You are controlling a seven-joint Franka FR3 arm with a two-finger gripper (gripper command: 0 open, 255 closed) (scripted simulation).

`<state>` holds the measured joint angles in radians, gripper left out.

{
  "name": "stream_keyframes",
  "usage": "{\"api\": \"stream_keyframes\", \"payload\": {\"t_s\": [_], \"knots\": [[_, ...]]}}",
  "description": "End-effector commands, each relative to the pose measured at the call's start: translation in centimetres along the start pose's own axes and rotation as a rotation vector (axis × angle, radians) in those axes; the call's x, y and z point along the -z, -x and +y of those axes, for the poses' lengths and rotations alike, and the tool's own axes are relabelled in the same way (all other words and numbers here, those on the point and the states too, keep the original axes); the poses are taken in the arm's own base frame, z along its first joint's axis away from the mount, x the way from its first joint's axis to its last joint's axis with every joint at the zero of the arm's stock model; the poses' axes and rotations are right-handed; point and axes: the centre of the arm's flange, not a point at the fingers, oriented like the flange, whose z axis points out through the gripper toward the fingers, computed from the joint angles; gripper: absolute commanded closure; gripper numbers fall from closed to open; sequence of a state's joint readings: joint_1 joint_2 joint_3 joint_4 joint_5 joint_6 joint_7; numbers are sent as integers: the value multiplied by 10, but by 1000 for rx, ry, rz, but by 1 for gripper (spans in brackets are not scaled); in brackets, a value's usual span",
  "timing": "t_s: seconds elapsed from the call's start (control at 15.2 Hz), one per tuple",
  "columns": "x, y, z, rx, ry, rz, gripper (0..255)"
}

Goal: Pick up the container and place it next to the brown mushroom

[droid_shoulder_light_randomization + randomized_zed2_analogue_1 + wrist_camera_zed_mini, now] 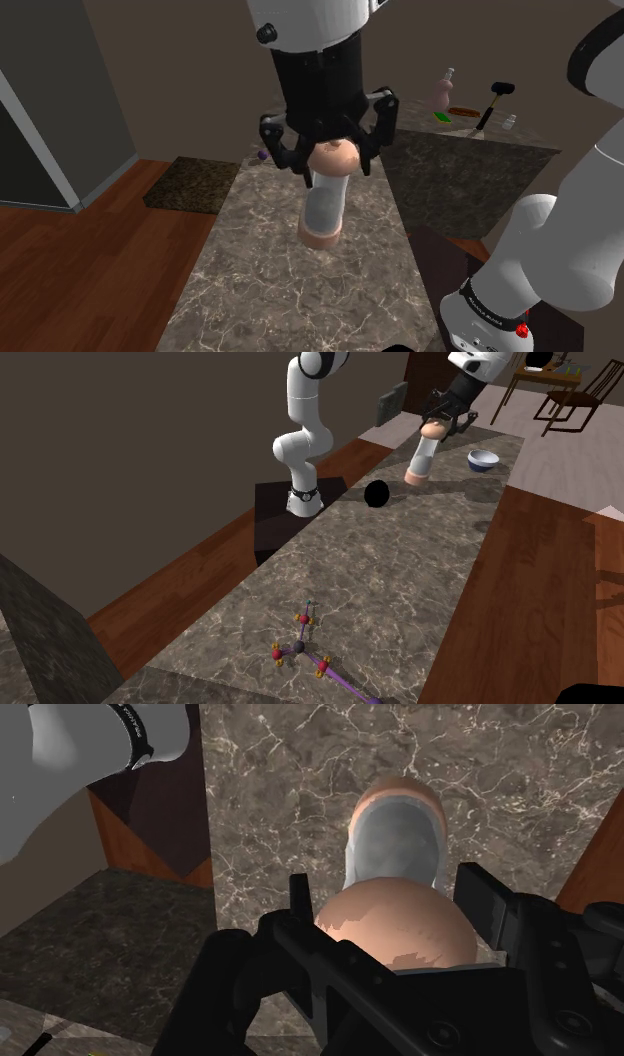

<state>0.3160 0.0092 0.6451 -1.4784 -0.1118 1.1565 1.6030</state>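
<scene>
Two fingers of the gripper [335,165] clamp the container [324,205] by its rounded cap; its long axis hangs nearly upright, base toward the counter [260,270], arm [310,30] reaching down.

We've got the container [325,205] in sight: a tall, slim cylinder with a cloudy, see-through grey-white body, a rounded peach cap on top and a matching peach base. The claw [336,168] clasps it at the cap, one black finger on either side, and the body hangs below over the veined brown marble bench [270,270]. From the second exterior view [421,452] we see it lean, cap toward that view's right, base toward the left. Down the wrist view we look along its length [395,854], cap nearest the fingers. Whether the base touches the bench, we can't tell.
</scene>
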Motion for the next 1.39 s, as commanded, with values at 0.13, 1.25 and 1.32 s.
{"api": "stream_keyframes", "payload": {"t_s": [0.13, 1.25, 1.32], "knots": [[-19, 6, -7, -1, 0, 0, 255], [-104, 16, -36, -1, 0, 0, 255], [-109, 17, -37, -1, 0, 0, 255]]}}
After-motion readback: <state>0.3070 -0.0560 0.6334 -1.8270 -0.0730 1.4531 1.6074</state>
